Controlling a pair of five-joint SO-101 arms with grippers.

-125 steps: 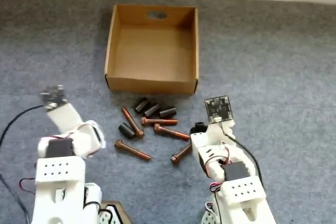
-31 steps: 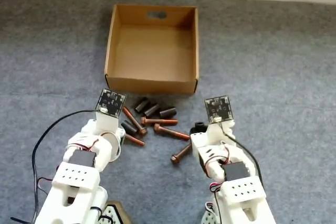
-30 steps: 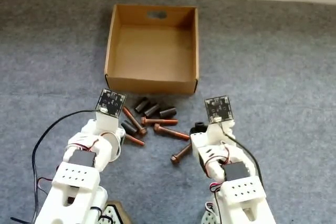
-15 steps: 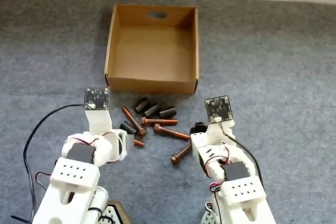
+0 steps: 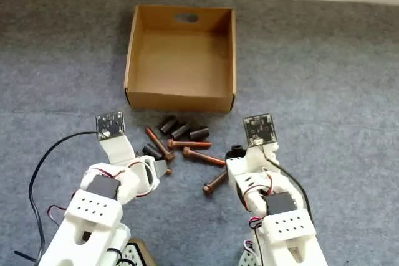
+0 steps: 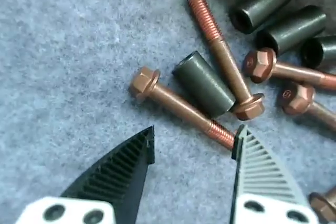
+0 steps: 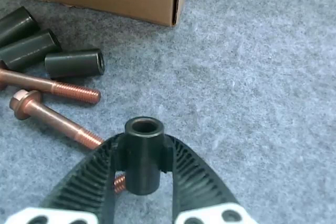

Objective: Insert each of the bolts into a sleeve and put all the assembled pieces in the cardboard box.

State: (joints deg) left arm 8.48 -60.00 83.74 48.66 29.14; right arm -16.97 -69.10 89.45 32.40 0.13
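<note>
- The grey carpeted counter (image 5: pixel 324 79) is carrying everything.
- The cardboard box (image 5: pixel 179 100) is sitting at the far middle of it, open side up.
- The left arm (image 5: pixel 93 210) and the right arm (image 5: pixel 280 216) are standing at the near edge, both pointing toward the loose pile in front of the box.
- The left pincer (image 6: pixel 195 132) is hanging open just above the counter. Its fingers are spreading around the threaded end of a copper bolt (image 6: pixel 178 106) without touching it.
- The right pincer (image 7: pixel 143 148) is gripping a black sleeve (image 7: pixel 142 169) upright, with the bore facing up, at the right side of the pile.
- Three more bolts (image 5: pixel 189 144) are lying flat between the arms, and another bolt (image 5: pixel 215 182) is lying just beside the right arm.
- Three sleeves (image 5: pixel 182 130) are lying side by side just in front of the box.
- One lone sleeve (image 6: pixel 203 90) is lying between two bolts, close against the one under the left pincer.
</note>
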